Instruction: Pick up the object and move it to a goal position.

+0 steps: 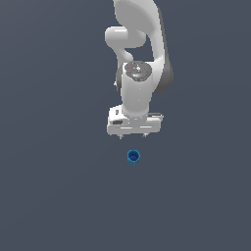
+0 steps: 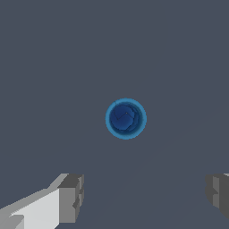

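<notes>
**White gripper poised over small blue cup, fingers spread**

The small blue roundish cup-like piece [image 1: 133, 157] with a darker centre sits alone on the plain dark grey-blue surface [image 1: 49, 196]. In the exterior view it lies just below the white arm's hand and is much narrower than that hand.

The white two-fingered gripper [image 1: 133, 137] on the white Panda arm [image 1: 139, 59] points downward, with its short fingertips showing under the wide white hand body. It is apart from the cup, touching nothing.

In the wrist view the cup [image 2: 125, 118] appears as a bright blue ring around a dark blue hollow, seen from straight above. The two grey finger pads [image 2: 71, 198] stand far apart at the edges of that picture, with bare surface between them. The jaws are spread wide and hold nothing; the cup lies clear of both pads.
</notes>
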